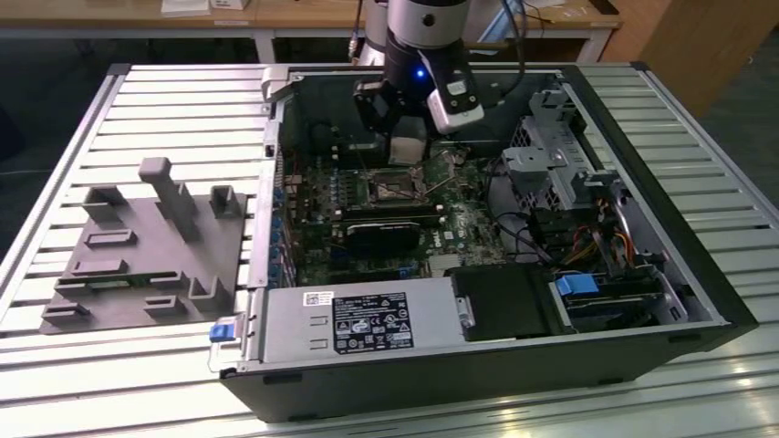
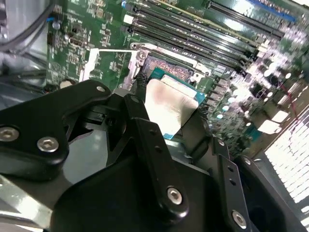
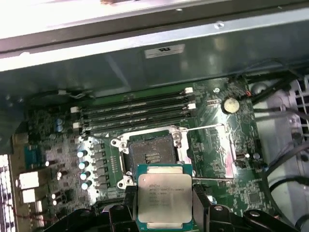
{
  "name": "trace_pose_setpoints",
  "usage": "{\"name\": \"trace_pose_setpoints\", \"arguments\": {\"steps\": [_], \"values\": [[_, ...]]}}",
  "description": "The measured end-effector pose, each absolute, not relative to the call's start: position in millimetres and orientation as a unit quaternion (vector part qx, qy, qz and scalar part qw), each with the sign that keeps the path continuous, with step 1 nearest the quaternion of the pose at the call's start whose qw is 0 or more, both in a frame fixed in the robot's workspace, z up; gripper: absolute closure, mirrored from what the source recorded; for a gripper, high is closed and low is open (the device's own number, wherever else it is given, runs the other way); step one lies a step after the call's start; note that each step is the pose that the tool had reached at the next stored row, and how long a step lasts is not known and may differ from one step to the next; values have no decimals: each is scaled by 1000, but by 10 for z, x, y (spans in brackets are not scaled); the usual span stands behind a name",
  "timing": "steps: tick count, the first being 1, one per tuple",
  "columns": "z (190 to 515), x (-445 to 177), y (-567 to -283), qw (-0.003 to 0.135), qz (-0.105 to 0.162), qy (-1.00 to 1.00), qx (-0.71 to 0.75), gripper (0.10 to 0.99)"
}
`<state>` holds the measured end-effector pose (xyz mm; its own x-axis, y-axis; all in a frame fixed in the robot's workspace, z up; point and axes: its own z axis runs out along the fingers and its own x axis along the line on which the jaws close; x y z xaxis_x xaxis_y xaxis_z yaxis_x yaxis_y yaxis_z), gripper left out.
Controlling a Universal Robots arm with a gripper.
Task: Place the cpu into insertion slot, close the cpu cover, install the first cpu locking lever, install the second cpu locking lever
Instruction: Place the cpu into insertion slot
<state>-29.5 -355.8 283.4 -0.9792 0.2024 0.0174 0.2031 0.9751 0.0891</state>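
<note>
Fingers of the gripper clamp the cpu by two opposite edges, holding it just short of the open slot, not seated. Memory slots lie beyond the slot on the motherboard inside the case.

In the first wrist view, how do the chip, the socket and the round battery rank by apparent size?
Largest: chip and socket look alike; the chip is nearer the camera, so unsure.
Smallest: round battery.
</note>
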Motion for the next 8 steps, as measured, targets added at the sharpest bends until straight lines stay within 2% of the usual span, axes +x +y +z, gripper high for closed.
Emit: {"name": "trace_pose_setpoints", "arguments": {"steps": [8], "values": [[2825, -295, -3558, 1, -46, -984, -173, 545]]}}
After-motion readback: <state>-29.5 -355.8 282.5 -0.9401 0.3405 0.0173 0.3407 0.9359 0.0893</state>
